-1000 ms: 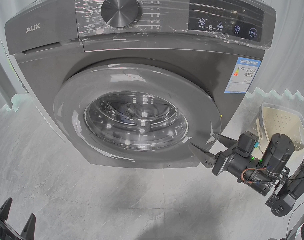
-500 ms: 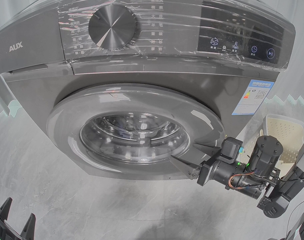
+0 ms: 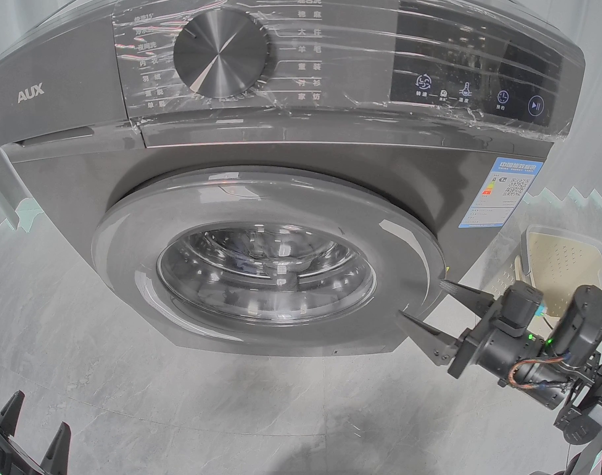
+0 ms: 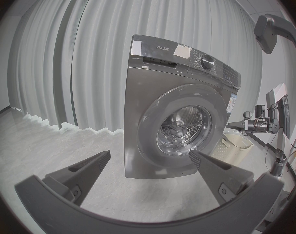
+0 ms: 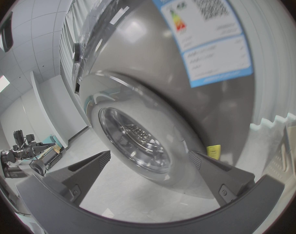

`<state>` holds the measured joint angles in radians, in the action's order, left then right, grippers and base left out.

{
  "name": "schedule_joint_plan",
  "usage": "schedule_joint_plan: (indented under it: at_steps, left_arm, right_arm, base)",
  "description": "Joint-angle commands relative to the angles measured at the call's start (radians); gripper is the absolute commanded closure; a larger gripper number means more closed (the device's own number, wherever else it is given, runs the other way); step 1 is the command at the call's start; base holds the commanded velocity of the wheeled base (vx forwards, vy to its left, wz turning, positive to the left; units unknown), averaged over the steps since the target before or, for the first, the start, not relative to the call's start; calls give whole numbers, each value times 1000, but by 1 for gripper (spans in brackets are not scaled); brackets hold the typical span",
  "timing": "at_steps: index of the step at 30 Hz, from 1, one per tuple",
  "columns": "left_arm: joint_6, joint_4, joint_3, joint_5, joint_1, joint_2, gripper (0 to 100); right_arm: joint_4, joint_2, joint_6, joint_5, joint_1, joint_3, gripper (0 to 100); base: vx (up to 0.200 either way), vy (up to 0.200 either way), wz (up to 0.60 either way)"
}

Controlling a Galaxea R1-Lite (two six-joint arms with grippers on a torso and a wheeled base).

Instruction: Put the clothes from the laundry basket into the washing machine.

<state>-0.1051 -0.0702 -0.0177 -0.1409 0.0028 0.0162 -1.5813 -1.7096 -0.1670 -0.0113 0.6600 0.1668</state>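
The washing machine [image 3: 76, 179] stands with its round door [image 3: 136, 232] closed flush. The right hand [image 3: 421, 299], fingers spread and holding nothing, hovers just beside the door's lower right edge. The cream laundry basket [image 3: 565, 258] sits close behind it by the machine's right corner. The left hand [image 3: 41, 411], also spread and empty, is low and well apart, with open floor [image 3: 215, 397] between. Dark cloth [image 4: 170, 132] shows through the glass.
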Motion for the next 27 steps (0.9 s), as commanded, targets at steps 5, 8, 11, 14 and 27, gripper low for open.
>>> schedule_joint_plan:
  at_steps: [5,8,11,14,27]
  left_arm:
    - [-1,0,18,-2,-1,-16,0]
    - [-2,0,18,-2,-1,-16,0]
    - [-2,0,18,-2,-1,-16,0]
    - [-2,0,18,-2,-1,-16,0]
    - [-1,0,18,-2,-1,-16,0]
  right_arm:
    - [58,206,29,-9,-5,-167,0]
    - [92,272,34,5,-40,-167,0]
    - [139,317,35,7,-92,-167,0]
    - [198,370,37,11,-132,-167,0]
    - [572,746,61,77,-287,-167,0]
  base:
    - [0,0,0]
    - [0,0,0]
    - [0,0,0]
    - [0,0,0]
    - [0,0,0]
